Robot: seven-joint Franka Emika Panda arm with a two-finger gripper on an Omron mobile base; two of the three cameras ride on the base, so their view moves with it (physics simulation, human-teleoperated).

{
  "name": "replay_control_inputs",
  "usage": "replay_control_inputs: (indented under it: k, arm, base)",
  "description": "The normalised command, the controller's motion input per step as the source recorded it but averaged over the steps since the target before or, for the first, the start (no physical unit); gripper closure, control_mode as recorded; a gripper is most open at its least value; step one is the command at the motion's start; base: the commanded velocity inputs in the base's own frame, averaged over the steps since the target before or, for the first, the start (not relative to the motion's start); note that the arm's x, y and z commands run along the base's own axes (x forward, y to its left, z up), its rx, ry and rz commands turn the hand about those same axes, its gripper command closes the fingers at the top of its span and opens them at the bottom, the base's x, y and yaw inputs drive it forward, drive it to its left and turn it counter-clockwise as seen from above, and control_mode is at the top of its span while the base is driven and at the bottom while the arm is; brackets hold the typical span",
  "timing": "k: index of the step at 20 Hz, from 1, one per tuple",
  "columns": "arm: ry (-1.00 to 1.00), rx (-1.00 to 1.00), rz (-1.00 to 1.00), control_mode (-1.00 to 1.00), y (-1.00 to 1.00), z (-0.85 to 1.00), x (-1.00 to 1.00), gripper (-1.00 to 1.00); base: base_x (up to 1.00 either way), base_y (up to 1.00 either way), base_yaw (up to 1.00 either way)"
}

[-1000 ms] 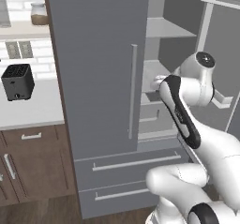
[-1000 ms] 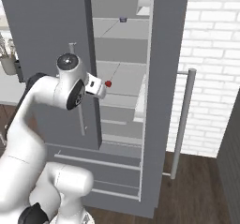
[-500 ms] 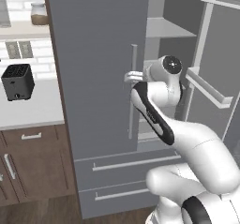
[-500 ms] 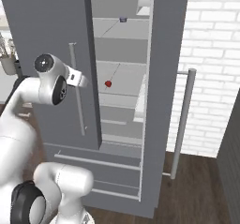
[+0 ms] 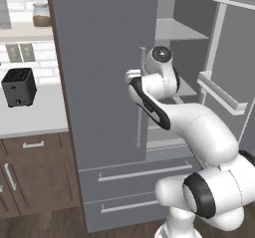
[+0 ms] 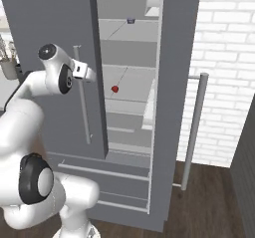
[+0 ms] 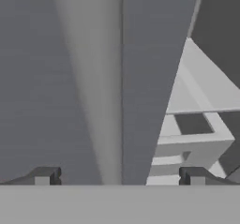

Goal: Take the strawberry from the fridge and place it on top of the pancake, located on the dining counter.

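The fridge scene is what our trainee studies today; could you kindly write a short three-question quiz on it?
1. True or false: the claw is shut on the strawberry.
2. Which fridge door stands open: A, the right one; B, the left one?
3. Fill in: the strawberry lies on a fridge ____.

Key: 1 false, the claw is open and empty before the closed door's handle; 2 A; 3 shelf.

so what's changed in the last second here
The arm swung left, carrying the open gripper from the fridge opening across to the closed left door's bar handle. Nothing was grasped. The strawberry stayed on its shelf, and the right door stayed open.
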Motion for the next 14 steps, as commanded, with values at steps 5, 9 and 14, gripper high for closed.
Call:
replay_control_inputs:
  k: [5,9,14]
  arm:
    - [-0.10,-0.03,0.00,-1.00,0.00,-0.09,0.46,-1.00]
    - [-0.16,0.00,0.00,-1.00,0.04,-0.04,0.54,-1.00]
    - [-0.16,0.00,0.00,-1.00,0.07,-0.01,0.45,1.00]
  base:
    - [0.00,0.00,0.00]
    - [0.00,0.00,0.00]
    - [0.00,0.00,0.00]
